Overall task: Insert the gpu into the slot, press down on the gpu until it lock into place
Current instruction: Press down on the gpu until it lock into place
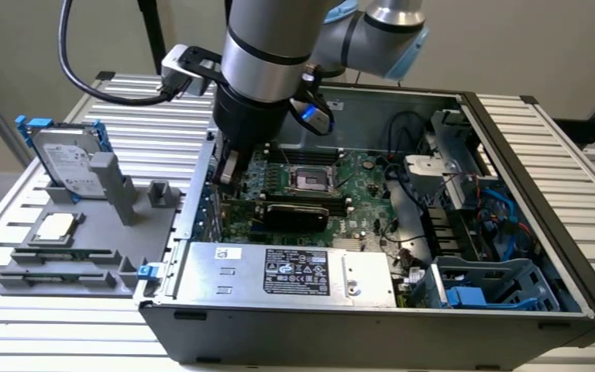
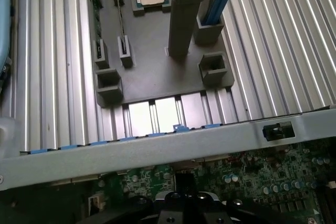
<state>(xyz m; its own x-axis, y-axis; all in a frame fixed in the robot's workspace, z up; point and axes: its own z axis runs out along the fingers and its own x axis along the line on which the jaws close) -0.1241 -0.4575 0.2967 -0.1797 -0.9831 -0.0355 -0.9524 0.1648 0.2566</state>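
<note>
The gpu [image 1: 295,212] is a flat black card with a green edge, standing on the motherboard [image 1: 365,198] inside the open computer case [image 1: 545,232]. It covers the slot, which is hidden beneath it. My gripper [image 1: 229,172] hangs shut from the arm, just inside the case wall on the exterior view's left. It is directly over the card's end nearest that wall. Whether its tips touch the card I cannot tell. In the wrist view the case wall [image 2: 157,148] crosses the picture, with the motherboard [image 2: 262,179] below it.
A grey fixture [image 1: 80,232] on the slatted table holds a silver hard drive [image 1: 65,155] with blue clips and a processor chip [image 1: 55,227]. In the case are the power supply [image 1: 287,271], the processor socket [image 1: 308,180], cables and a blue drive cage [image 1: 483,287].
</note>
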